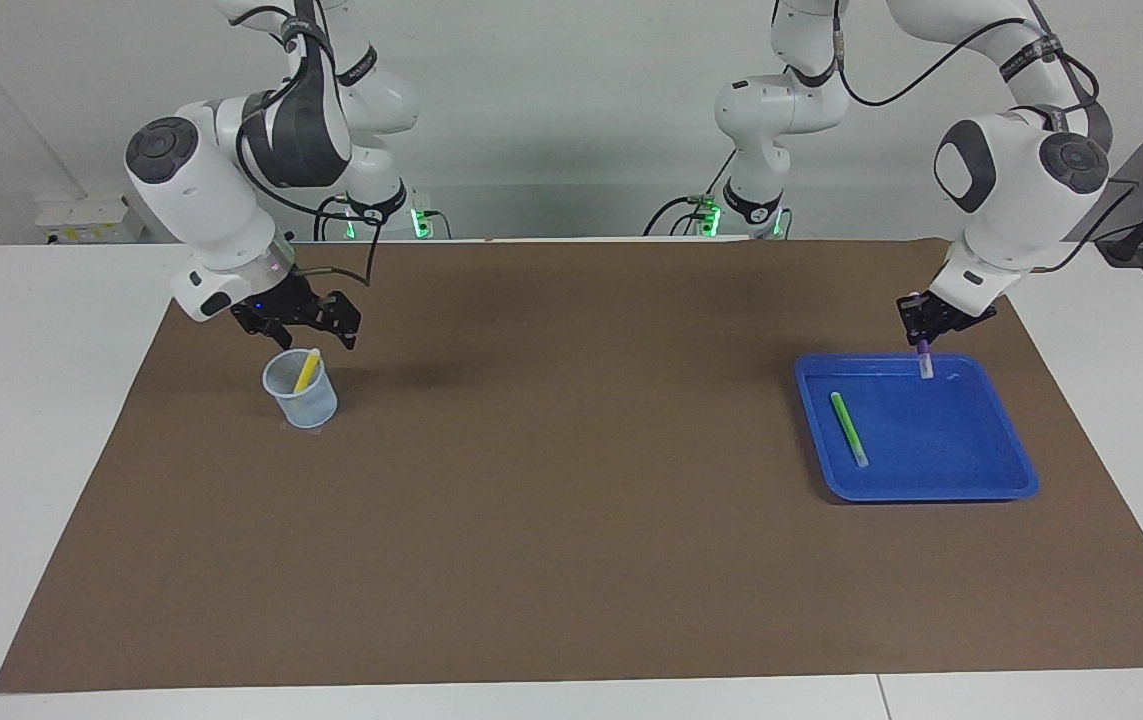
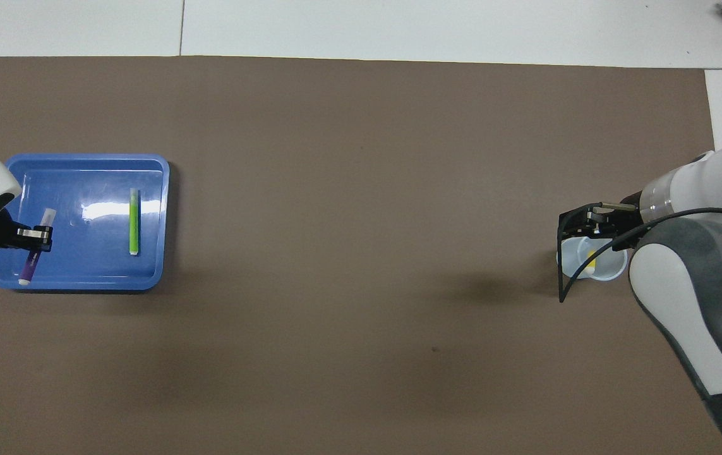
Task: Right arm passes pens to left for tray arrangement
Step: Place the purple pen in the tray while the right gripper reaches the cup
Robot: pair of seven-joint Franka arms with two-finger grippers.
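the brown paper mat [image 1: 571,560] covering the white table [image 1: 21,450] lies bare at the edge farthest from my bases. on it, toward my left arm's end, sits the shallow bright-blue plastic tray [image 1: 991,480] with its raised rim and rounded corners, and i'll place the pens in that tray.

one pen is done, by my reading: the slim green marker pen [image 1: 848,428] with its pale end lies flat in the tray, on the side toward the middle of the table. the second is in hand. my left pincer [image 1: 923,318] hangs over the inside of the tray, toward its outer side, clamped on the slim purple marker pen [image 1: 924,355], which is roughly level, with its whitish end well above the tray floor. in the overhead view the purple pen sits well apart from the green one, toward the tray's outer side.

the third is left to do. the slim yellow marker pen [image 1: 306,370] leans inside the small pale-blue translucent cup [image 1: 302,392], which stands well apart from the tray, at my right arm's end of the table. my right pincer [image 1: 303,318], with its small blue light, is over the cup's rim with its fingers apart and holding nothing; the pen's top end is just below them, not yet gripped.

so i judge about two thirds along: lay down the purple, then fetch, pass and place the yellow.
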